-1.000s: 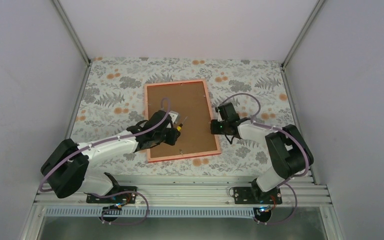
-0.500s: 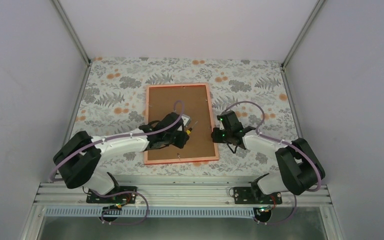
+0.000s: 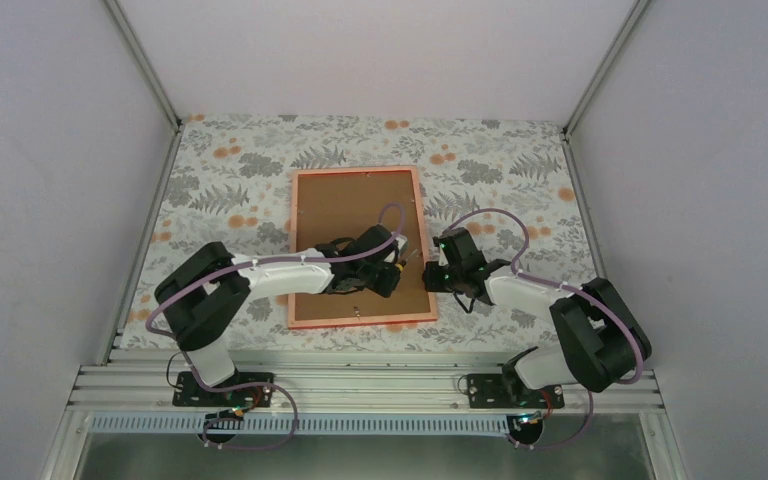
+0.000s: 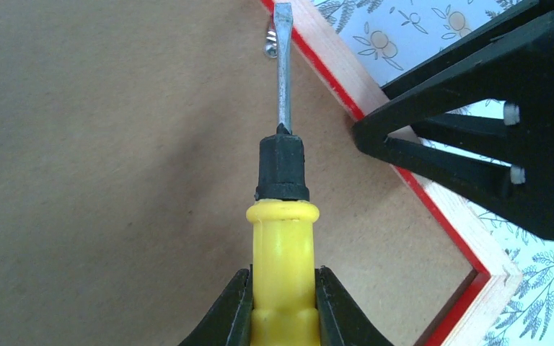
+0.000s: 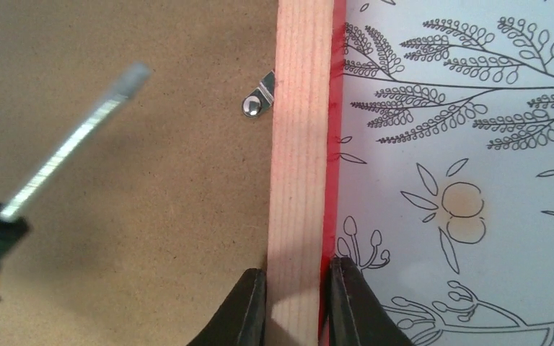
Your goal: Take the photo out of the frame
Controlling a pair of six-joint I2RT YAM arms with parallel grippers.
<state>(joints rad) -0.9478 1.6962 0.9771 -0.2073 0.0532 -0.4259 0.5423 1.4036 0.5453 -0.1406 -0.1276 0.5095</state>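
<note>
My left arm reaches from its base across the near half of the frame (image 3: 360,321), which lies back-up on the table (image 3: 230,170). The forearm is low and the wrist points toward the far-right rail. The left gripper (image 4: 283,303) has its jaws narrowed around the yellow handle of a screwdriver (image 4: 283,245).

What matters next is the small metal clip (image 4: 270,43). The screwdriver's long axis aims almost straight at it. In the left wrist view the flat tip sits just beside the clip, but the right wrist view shows a gap, so I cannot tell whether they touch. My left arm is the one placed to work the clip.

Right of the clip runs the wooden rail. The right gripper (image 5: 296,288) has its jaws pinched across this rail, nearer me than the clip, with the arm folded low.

I see no photo. I judge it lies beneath the brown back.
</note>
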